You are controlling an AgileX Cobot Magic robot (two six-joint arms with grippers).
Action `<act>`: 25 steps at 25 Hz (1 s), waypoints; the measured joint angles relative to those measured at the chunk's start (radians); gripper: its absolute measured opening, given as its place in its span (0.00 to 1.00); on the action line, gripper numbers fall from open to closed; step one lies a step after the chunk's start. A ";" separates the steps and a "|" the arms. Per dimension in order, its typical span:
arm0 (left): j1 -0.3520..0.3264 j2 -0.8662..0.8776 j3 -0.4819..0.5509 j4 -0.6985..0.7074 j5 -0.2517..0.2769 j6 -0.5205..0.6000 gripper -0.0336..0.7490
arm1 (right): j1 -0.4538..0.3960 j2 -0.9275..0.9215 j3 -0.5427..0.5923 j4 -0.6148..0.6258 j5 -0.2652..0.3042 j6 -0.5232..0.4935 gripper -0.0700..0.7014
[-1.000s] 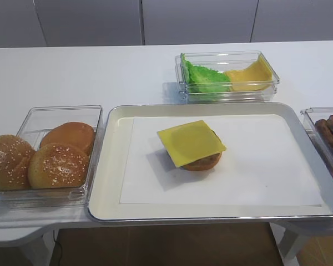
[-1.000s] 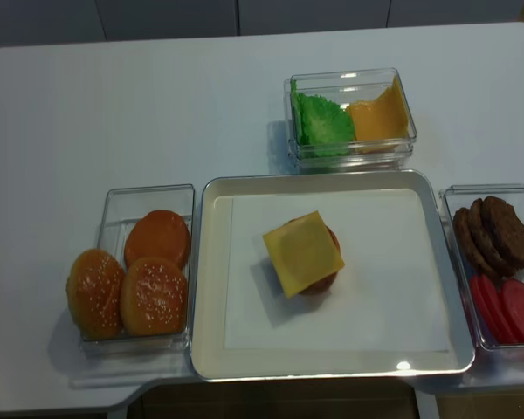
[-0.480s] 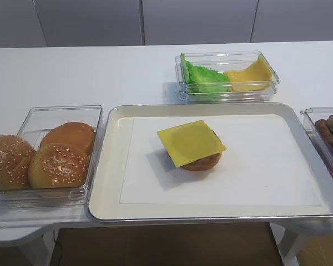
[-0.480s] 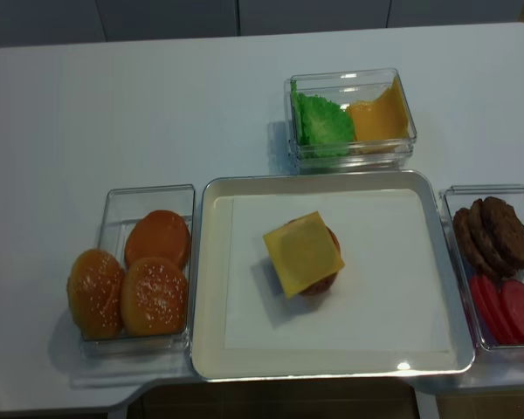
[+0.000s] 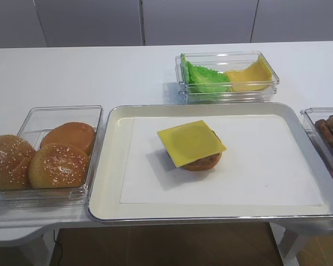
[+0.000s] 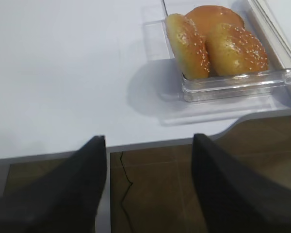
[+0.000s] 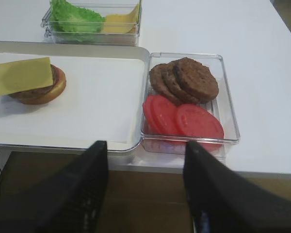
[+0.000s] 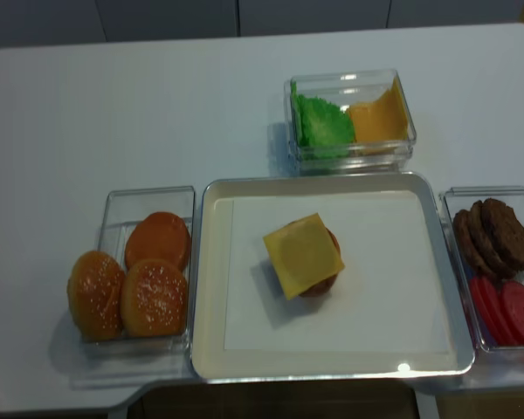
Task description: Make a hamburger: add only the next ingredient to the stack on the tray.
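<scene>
Exterior high: the cheese slice (image 5: 191,142) lies on the stack (image 5: 204,161), mid tray (image 5: 108,183). Right wrist: right tool (image 7: 144,187) released, jaws spread, off the worktop (image 7: 262,73) edge. Left wrist: left tool (image 6: 148,187) likewise spread and empty. No legible writing anywhere.

Food-prep test bench, white table (image 8: 157,105), clear ingredient tubs (image 8: 351,118), plain cabinets (image 5: 144,22)
</scene>
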State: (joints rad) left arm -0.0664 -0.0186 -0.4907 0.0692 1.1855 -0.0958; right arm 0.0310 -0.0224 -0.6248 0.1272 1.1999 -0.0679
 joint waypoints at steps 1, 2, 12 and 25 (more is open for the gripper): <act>0.000 0.000 0.000 0.000 0.000 0.000 0.57 | 0.000 0.000 0.016 0.000 -0.014 0.000 0.58; 0.000 0.000 0.000 0.000 0.000 0.000 0.57 | 0.000 0.000 0.033 -0.001 -0.026 -0.002 0.58; 0.000 0.000 0.000 0.000 0.000 0.000 0.57 | 0.000 0.000 0.137 -0.049 -0.053 -0.014 0.58; 0.000 0.000 0.000 0.000 0.000 0.000 0.57 | 0.000 0.000 0.148 -0.052 -0.053 -0.004 0.58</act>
State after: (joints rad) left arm -0.0664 -0.0186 -0.4907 0.0692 1.1855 -0.0958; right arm 0.0310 -0.0224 -0.4767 0.0751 1.1467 -0.0715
